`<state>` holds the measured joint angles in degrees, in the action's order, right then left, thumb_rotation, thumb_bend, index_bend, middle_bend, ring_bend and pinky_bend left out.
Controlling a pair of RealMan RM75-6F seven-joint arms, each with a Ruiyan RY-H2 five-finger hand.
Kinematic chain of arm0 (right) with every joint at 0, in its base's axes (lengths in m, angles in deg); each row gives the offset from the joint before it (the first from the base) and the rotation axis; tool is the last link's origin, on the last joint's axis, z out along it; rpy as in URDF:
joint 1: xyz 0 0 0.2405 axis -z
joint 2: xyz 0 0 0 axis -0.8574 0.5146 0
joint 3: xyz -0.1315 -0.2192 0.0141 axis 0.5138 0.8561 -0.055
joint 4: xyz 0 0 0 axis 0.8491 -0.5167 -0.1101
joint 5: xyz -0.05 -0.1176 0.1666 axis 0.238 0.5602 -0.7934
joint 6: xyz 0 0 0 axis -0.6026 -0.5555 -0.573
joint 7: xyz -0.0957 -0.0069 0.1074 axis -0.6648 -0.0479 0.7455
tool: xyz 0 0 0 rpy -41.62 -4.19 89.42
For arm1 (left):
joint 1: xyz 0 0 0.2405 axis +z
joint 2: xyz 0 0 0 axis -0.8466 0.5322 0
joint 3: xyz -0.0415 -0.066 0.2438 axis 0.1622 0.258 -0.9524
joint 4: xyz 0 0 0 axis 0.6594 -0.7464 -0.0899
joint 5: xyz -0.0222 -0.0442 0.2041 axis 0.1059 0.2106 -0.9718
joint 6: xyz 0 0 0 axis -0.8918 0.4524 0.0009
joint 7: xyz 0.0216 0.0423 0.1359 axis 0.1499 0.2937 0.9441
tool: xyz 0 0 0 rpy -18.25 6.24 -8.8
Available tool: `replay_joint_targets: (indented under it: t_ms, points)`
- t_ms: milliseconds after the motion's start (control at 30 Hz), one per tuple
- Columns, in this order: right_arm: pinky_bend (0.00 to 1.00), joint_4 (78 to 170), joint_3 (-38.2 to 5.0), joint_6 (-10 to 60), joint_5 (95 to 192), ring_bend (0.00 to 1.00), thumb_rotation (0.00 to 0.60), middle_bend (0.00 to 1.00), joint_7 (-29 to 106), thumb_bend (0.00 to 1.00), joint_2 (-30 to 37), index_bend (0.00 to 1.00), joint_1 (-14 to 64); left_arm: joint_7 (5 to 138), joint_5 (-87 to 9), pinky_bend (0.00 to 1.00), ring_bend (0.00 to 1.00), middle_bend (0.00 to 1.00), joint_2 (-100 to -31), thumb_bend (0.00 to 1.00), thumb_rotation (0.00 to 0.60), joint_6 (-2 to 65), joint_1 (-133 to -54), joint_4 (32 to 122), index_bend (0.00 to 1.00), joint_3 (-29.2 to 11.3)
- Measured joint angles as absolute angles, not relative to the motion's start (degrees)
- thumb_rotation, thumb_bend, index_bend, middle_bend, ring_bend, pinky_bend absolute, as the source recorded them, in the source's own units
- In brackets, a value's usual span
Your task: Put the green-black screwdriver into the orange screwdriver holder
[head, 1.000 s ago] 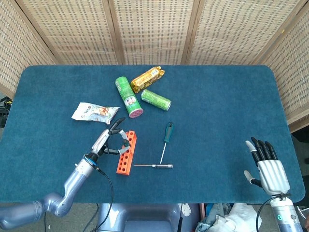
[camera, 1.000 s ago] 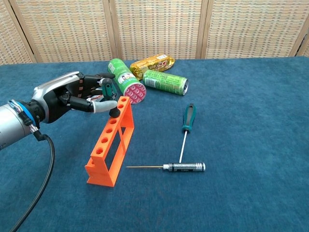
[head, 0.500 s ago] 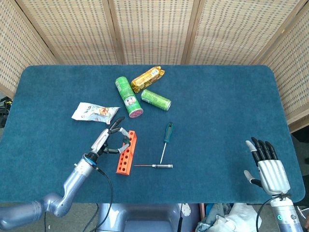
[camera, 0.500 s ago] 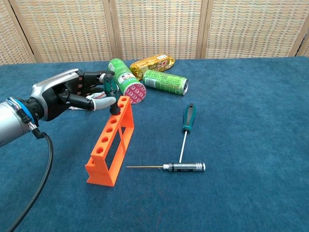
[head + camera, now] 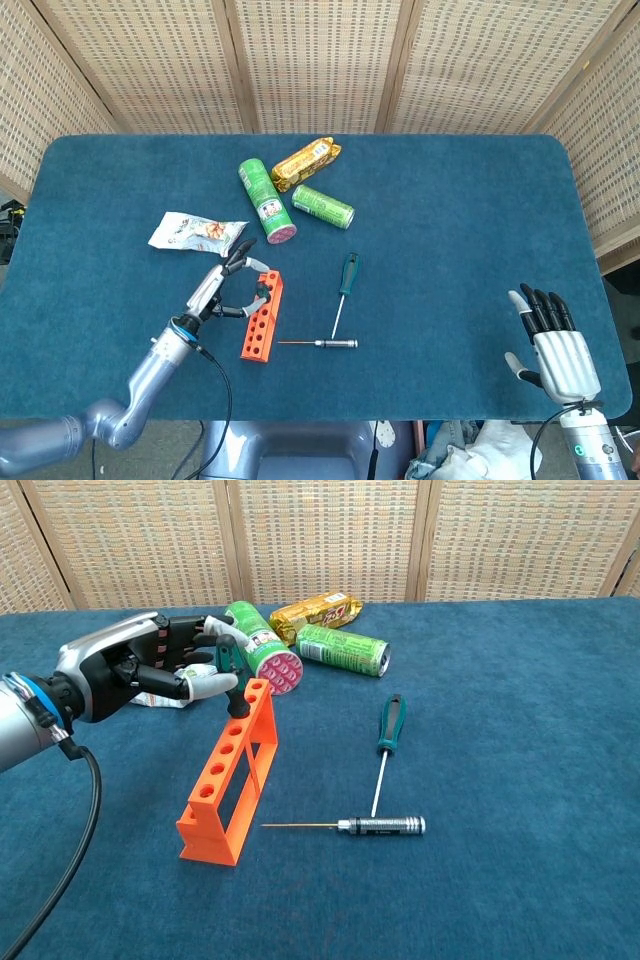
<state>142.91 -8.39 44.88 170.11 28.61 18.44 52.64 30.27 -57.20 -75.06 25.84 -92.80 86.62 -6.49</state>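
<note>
Towards the far end of the orange screwdriver holder (image 5: 232, 780), left of centre in the chest view, the green-black screwdriver (image 5: 229, 663) is standing upright at the third hole from that end. Your left hand (image 5: 130, 670) is curving around its handle, thumb and fingers just beside it; you cannot tell whether they are gripping it. Right of the holder a second green-black screwdriver (image 5: 388, 720) is lying flat, its tip near a silver-black screwdriver (image 5: 380, 826). Your right hand (image 5: 555, 345) is resting spread, holding nothing, at the head view's lower right.
</note>
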Motion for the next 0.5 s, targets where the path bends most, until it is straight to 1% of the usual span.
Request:
replay_joint_targets:
  t_ms: [167,300,500]
  points:
    - [0.0,142.93,-8.41,44.91,170.08,0.0,0.6,0.0,28.73,0.24,18.49,0.0,52.66,30.09,-57.91,0.0,0.0,0.01,-73.9,0.3,0.6,26.89,-92.56,88.29,0.28,-6.27]
    - [0.0,142.89,-8.38,44.9,170.17,0.0,0.6,0.0,28.73,0.24,18.48,0.0,52.64,29.83,-58.84,0.0,0.0,0.01,-72.25,0.3,0.6,28.7,-92.09,90.53,0.28,-5.78]
    - [0.0,142.89,-8.39,44.89,170.14,0.0,0.6,0.0,28.48,0.24,18.41,0.0,52.64,29.72,-61.63,0.0,0.0,0.01,-65.75,0.3,0.6,34.13,-89.99,97.33,0.28,-5.23]
